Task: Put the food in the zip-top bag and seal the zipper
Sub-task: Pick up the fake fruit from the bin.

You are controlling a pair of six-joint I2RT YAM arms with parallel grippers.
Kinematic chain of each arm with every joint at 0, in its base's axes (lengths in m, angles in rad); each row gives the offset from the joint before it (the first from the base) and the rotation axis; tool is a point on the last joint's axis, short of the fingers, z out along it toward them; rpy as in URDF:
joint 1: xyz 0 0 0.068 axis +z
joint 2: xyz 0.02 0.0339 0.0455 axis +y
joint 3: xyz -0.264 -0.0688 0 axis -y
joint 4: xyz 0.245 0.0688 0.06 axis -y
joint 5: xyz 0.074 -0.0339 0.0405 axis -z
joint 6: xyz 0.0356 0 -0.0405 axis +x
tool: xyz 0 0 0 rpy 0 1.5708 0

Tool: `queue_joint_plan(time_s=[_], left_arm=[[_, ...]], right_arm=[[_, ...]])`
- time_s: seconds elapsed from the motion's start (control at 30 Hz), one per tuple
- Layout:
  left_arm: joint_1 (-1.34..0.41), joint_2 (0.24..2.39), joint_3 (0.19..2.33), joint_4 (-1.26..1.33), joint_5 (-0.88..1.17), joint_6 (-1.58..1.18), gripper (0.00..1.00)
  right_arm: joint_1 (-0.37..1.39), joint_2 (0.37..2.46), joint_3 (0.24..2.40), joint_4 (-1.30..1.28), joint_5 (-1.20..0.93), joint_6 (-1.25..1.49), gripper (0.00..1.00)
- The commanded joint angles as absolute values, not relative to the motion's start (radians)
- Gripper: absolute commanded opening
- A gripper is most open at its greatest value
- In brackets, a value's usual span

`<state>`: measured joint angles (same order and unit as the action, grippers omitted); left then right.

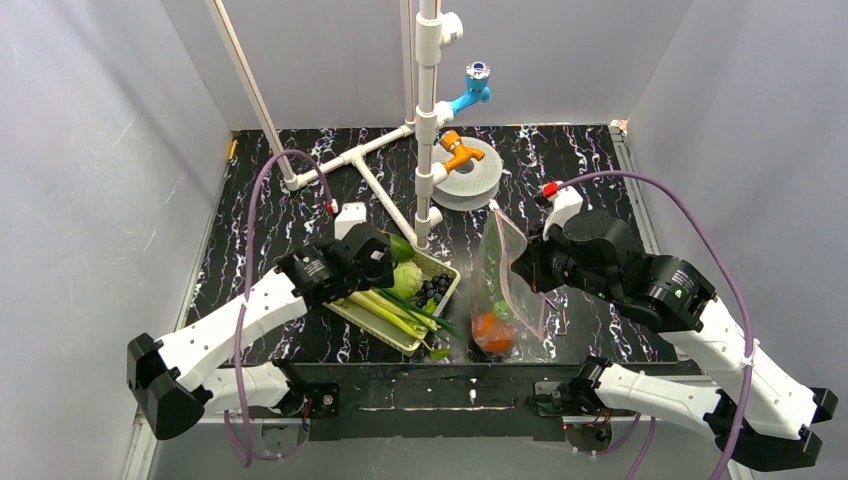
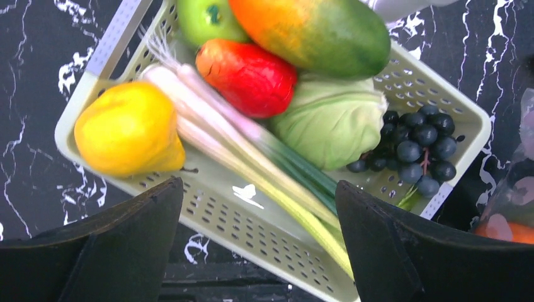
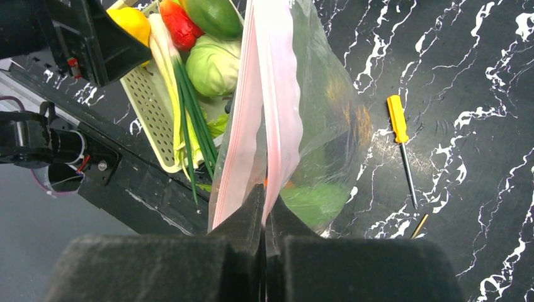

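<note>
Two roles: right claw (image 3: 263, 200) clenches the zipper (image 3: 277, 100), hanging the zip-top bag (image 3: 327, 126) upright mid-frame for loading, while left claw (image 2: 258, 189) gapes over food (image 2: 129, 129) in the basket (image 2: 252, 242).

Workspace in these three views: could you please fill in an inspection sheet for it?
Surface: black marbled table, no spills seen.
Job's things: zip-top bag hangs upright, pinched at its zipper, with an orange fruit and a green piece inside; yellow fruit, red piece, cabbage, grapes and leeks lie in the basket.
Clutter: screwdriver on the table beside the bag; grey roll and white pipe frame at the back.
Grippers: left gripper open above the basket; right gripper shut on the zipper.
Cables: purple cables loop over both arms, clear of the bag.
Surroundings: grey walls on three sides.
</note>
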<state>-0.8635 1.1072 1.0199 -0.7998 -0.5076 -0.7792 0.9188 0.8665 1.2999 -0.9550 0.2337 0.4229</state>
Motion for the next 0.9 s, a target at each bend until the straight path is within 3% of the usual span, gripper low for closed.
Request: queue_joint_plan(time_s=[0.0,0.13,0.4,0.87], left_arm=[[-0.817,1.18,1.07,-0.718,-0.474,-0.635,0.9],[-0.786,1.265,1.117,-0.754,-0.502,-0.59,0.96],[-0.734,1.371,1.099,-0.659,-0.42,-0.457,0.98],[-0.646,1.45,1.09,-0.622,-0.338,-0.322,0.94]], right_arm=[[0.923,0.884,1.343,-0.961,0.236,0.426,0.01],[0.924,0.865,1.322,-0.958,0.241,0.433,0.01],[0.923,0.867,1.321,-0.965,0.24,0.443,0.01],[0.923,0.88,1.323,-0.975,0.25,0.441,0.01]])
